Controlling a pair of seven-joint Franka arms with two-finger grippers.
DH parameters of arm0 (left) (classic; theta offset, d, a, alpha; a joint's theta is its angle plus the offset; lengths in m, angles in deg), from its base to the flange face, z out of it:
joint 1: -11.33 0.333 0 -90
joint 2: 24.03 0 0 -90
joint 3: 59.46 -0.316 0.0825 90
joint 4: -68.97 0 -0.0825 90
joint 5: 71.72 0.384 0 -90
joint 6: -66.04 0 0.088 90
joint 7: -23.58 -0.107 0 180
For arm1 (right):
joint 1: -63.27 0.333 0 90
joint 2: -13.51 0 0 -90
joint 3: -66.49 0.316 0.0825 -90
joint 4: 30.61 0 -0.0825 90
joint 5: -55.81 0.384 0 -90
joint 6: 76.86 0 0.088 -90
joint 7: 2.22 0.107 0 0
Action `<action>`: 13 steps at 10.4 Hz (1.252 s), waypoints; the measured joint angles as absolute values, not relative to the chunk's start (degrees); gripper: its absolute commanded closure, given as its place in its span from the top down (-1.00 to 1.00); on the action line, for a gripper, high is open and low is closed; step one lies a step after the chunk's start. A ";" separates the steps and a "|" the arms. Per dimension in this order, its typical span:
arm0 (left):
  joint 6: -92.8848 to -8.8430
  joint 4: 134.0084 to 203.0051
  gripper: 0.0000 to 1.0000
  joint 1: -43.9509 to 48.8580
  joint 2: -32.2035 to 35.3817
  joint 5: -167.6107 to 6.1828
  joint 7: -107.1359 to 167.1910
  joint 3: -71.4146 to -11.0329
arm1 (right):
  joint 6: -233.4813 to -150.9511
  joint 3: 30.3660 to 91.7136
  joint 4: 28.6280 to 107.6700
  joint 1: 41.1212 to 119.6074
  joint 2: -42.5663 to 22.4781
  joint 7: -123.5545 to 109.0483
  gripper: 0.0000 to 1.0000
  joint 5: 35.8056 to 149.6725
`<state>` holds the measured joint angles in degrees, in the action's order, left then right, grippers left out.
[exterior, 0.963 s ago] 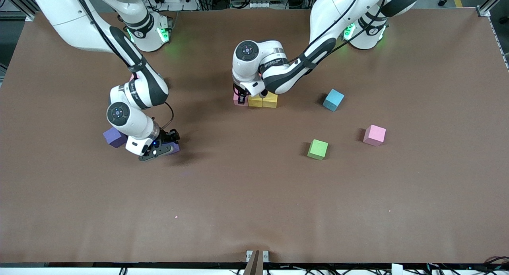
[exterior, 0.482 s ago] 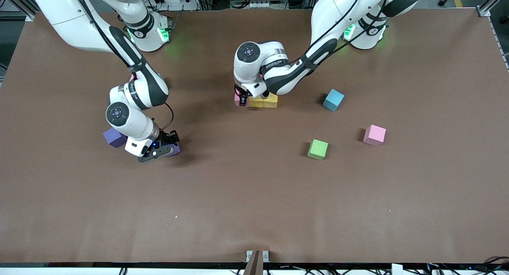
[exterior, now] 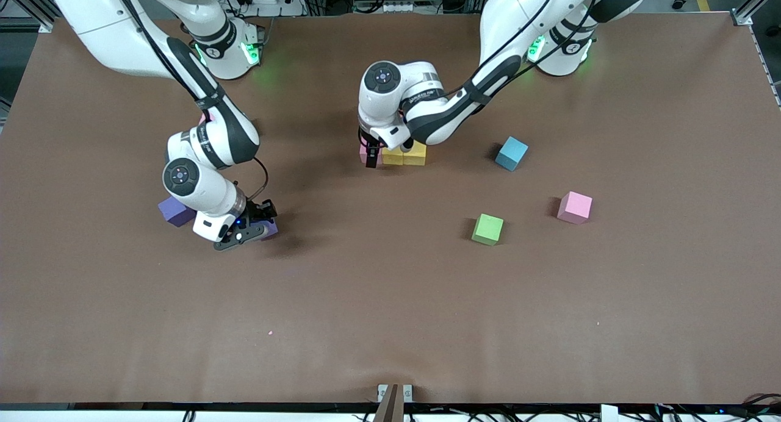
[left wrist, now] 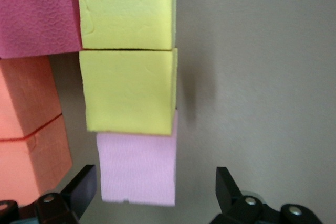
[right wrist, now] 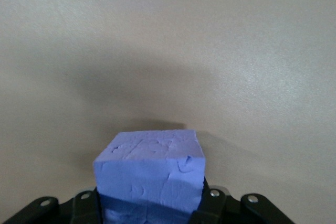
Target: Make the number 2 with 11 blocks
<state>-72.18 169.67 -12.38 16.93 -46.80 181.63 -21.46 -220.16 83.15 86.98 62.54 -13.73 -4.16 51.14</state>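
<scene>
The left gripper (left wrist: 152, 192) stood wide open astride the pink block (left wrist: 137, 167), risking a nudge, while the right gripper (right wrist: 149, 203) clamped a purple block (right wrist: 149, 174).

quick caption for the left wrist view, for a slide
Open left gripper over a pink block ending a row with two yellow blocks.

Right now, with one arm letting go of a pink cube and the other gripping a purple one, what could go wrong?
The left tool stands open around the pink block, which touches the yellow block; lifting off crooked could nudge that row. The right tool pinches the purple block between its fingers, but it might tilt or slip when carried.
</scene>
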 measured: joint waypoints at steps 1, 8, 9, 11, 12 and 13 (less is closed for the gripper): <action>-71.93 169.69 1.00 -12.35 15.66 -46.88 181.63 -21.41 | -219.99 84.51 86.78 62.55 -13.72 -1.13 -0.23 51.14; -62.40 169.80 1.00 3.25 12.62 -46.83 170.65 -16.46 | -216.43 91.72 83.82 66.10 -13.59 21.48 -0.25 51.14; -59.30 169.76 1.00 7.66 12.56 -46.83 166.76 -13.70 | -216.43 91.76 83.27 68.47 -13.59 26.54 -0.25 51.14; -53.50 169.68 1.00 17.28 12.27 -46.82 158.04 -8.85 | -216.45 91.74 82.53 73.14 -13.59 35.52 -0.25 51.14; -51.62 169.66 1.00 22.00 12.19 -46.82 153.19 -7.18 | -216.48 91.71 82.43 75.05 -13.59 38.71 -0.25 51.14; -50.18 169.66 1.00 26.16 12.17 -46.82 148.71 -5.80 | -216.50 91.68 82.41 76.60 -13.59 41.41 -0.26 51.14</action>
<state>-50.18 169.66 26.16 12.17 -46.82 148.71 -5.80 -216.50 91.68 82.41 76.60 -13.59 41.41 51.14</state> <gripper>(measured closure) 0.000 0.405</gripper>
